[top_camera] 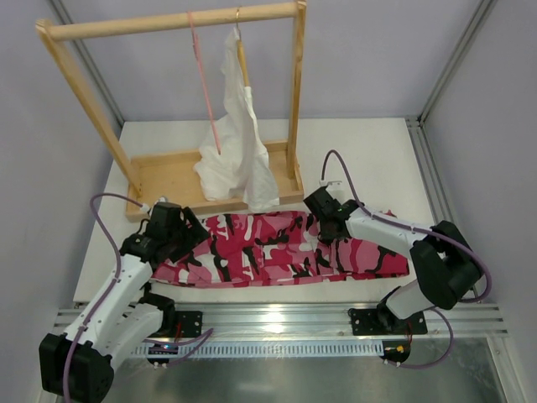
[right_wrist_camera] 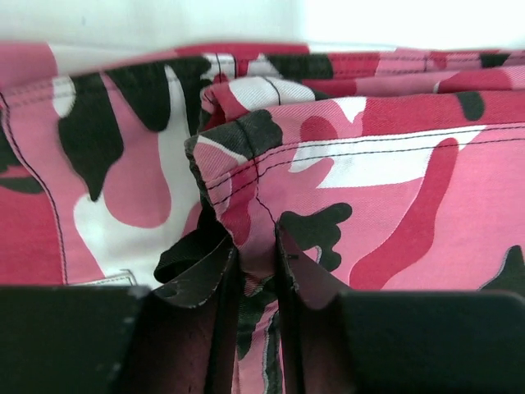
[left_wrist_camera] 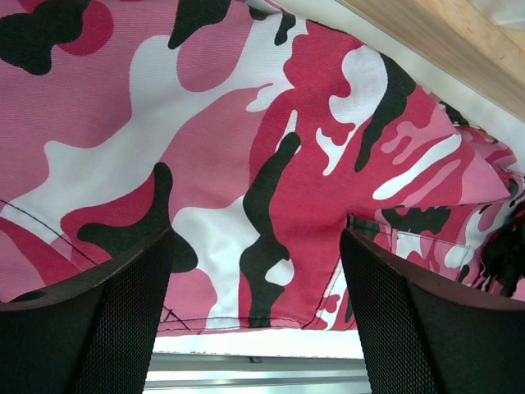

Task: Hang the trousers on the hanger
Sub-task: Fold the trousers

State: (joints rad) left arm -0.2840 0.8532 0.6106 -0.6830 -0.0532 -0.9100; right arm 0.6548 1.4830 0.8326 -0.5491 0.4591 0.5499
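Note:
The trousers (top_camera: pixel 277 248), in pink, white and black camouflage print, lie flat across the table in front of the rack. The hanger (top_camera: pixel 205 84), thin pink wire, hangs from the rack's top bar, apart from both grippers. My left gripper (top_camera: pixel 193 232) hovers over the trousers' left end. In the left wrist view its jaws (left_wrist_camera: pixel 256 246) stand wide apart above the cloth (left_wrist_camera: pixel 246 123) near its hem, with nothing between them. My right gripper (top_camera: pixel 330 228) sits on the trousers' right part. In the right wrist view it (right_wrist_camera: pixel 256 238) is shut on a raised fold of the cloth (right_wrist_camera: pixel 394 164).
A wooden rack (top_camera: pixel 168 25) stands at the back on a wooden base board (top_camera: pixel 168 180), whose edge also shows in the left wrist view (left_wrist_camera: pixel 443 33). A plain white garment (top_camera: pixel 239 143) hangs from it and drapes onto the base. A metal rail (top_camera: pixel 277 315) runs along the near table edge.

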